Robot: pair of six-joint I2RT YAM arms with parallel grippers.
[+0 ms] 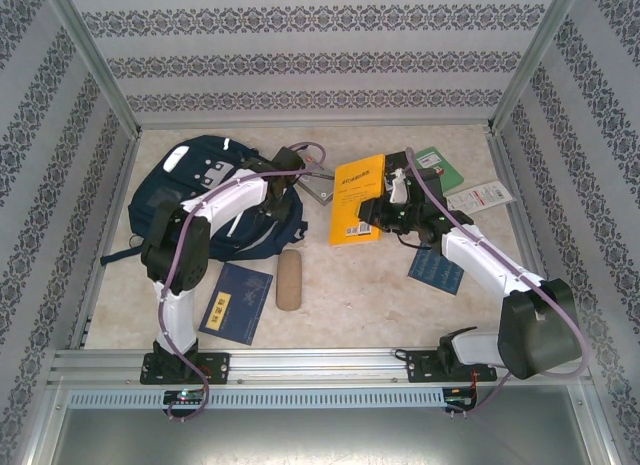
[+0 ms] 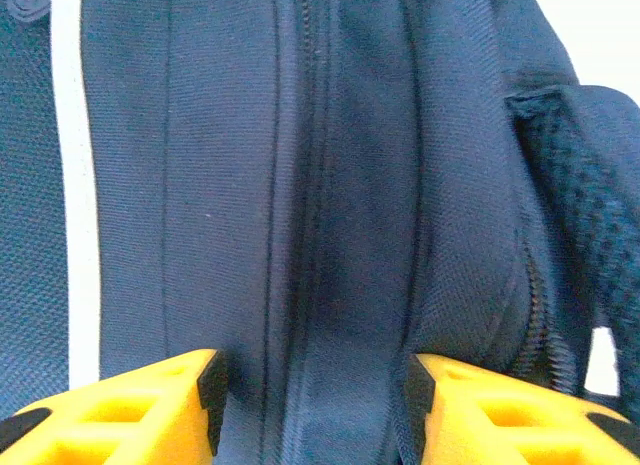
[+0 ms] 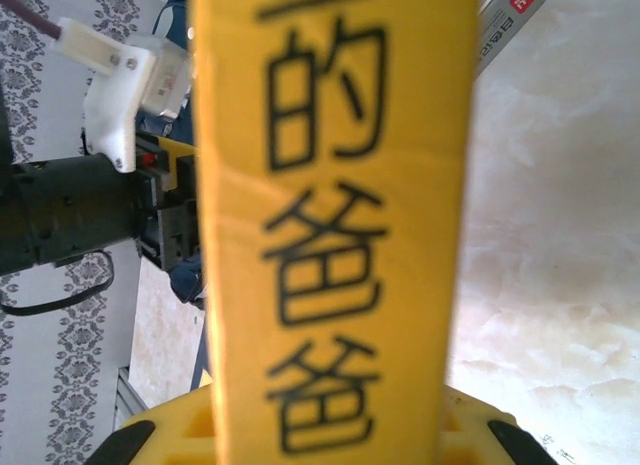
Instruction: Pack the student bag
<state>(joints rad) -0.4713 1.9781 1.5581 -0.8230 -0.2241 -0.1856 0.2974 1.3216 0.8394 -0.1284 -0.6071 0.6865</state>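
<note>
Top external view: the student bag (image 1: 150, 200) lies slumped at the far left of the table (image 1: 340, 295), with the left arm reaching over it. On the left wrist camera, the left gripper (image 2: 312, 385) hangs right over the navy fabric, jaws about halfway apart and straddling the zip line (image 2: 310, 185), pinching nothing. That zip looks closed along the stretch on show, so what the bag contains can't be told.

It's soft, floppy cloth that will sag and fold instead of lifting as one piece. I'd judge the best holds to be a fold beside the zip, the puller if it can be found, or the mesh strap (image 2: 590, 205) at the right.

Over on the right, the right gripper (image 3: 320, 430) is clamped on the yellow book (image 1: 358, 185), which is stiff and flat. Its lettered spine stands between the fingers, just right of the bag.
</note>
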